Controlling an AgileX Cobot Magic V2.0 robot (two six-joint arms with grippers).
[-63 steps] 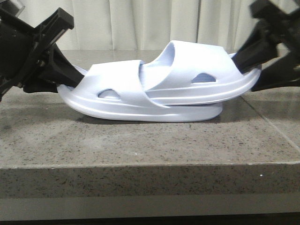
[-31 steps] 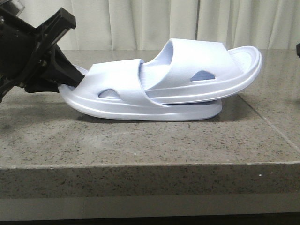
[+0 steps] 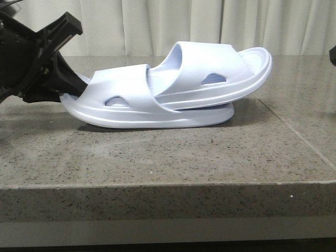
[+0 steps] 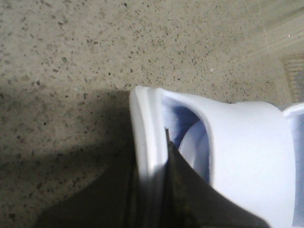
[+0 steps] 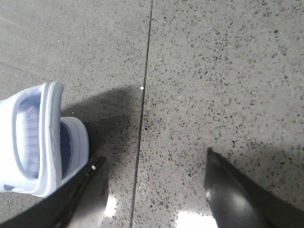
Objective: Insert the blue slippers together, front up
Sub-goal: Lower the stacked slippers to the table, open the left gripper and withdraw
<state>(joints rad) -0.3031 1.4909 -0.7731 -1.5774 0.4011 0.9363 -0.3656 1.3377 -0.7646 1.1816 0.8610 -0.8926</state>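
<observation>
The two blue slippers lie nested on the stone table. The upper one has its heel pushed under the strap of the lower one, and its far end tilts up to the right. My left gripper is shut on the left end of the lower slipper; the left wrist view shows its dark fingers pinching the pale sole rim. My right gripper hangs open over bare stone, apart from the slippers' right ends. Only a dark sliver of it shows in the front view.
The speckled grey stone table has a front edge close to the camera and a thin seam running under my right gripper. A pale curtain hangs behind the table.
My right gripper let go of the upper slipper's raised end and pulled away to the right. The nested pair has shifted a little to the left with my left gripper.
</observation>
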